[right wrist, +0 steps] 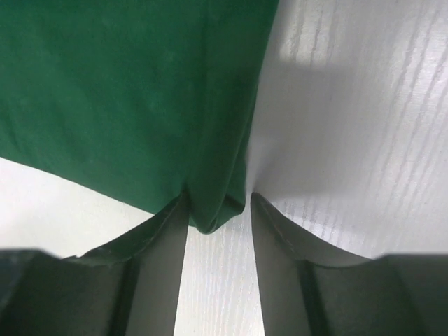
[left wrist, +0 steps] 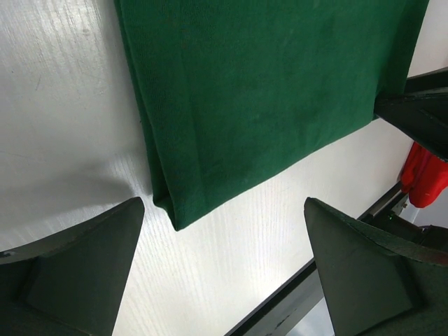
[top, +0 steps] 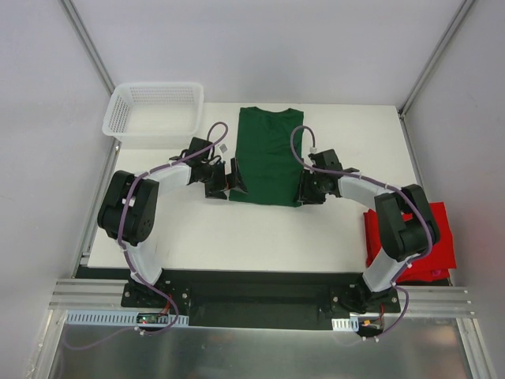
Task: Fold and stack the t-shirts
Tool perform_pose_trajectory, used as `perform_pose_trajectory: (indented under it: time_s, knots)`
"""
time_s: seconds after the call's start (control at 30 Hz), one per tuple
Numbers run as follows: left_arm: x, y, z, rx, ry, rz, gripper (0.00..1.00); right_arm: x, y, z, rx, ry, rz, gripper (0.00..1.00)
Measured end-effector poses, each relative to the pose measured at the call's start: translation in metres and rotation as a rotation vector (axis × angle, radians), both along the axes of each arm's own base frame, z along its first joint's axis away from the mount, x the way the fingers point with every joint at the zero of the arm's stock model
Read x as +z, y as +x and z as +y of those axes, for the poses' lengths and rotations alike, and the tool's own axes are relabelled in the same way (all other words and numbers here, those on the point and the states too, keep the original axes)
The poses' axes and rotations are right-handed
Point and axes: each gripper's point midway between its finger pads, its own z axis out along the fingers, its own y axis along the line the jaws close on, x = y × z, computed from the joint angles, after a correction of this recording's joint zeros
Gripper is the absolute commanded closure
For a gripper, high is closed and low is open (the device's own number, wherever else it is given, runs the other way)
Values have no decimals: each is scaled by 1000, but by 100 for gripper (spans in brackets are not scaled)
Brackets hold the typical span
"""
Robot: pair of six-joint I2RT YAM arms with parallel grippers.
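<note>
The dark green t-shirt [top: 268, 154] lies folded into a long panel at the middle of the white table [top: 197, 229], collar at the far end. My right gripper [top: 304, 189] is at its near right corner. In the right wrist view the gripper [right wrist: 219, 199] is closing on that bunched corner of the green t-shirt [right wrist: 105, 91]. My left gripper [top: 229, 185] hovers open by the near left corner, and the left wrist view shows the gripper [left wrist: 224, 206] with the green t-shirt's corner between its open fingers. The red t-shirt [top: 438, 237] lies folded at the table's right edge.
A white mesh basket [top: 189, 110] stands at the far left corner of the table. The red t-shirt [left wrist: 423, 175] shows at the right edge of the left wrist view. The right arm's elbow hangs over part of the red t-shirt. Grey walls enclose the table on three sides.
</note>
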Motion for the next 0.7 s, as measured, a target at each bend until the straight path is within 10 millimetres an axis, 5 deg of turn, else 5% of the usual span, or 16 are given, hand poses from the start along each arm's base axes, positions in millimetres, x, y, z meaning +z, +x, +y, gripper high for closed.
perform_pose_trajectory:
  time_s: [0.2,0.33,0.7]
  knots:
    - [-1,1,-1,4,-2,0,28,0,0,6,14,7,-9,61]
    - [-3,2,-1,11,-2,10,65,4,3,9,19,14,-18,62]
    - [-11,1,-1,21,4,41,78,13,10,16,36,21,-45,64]
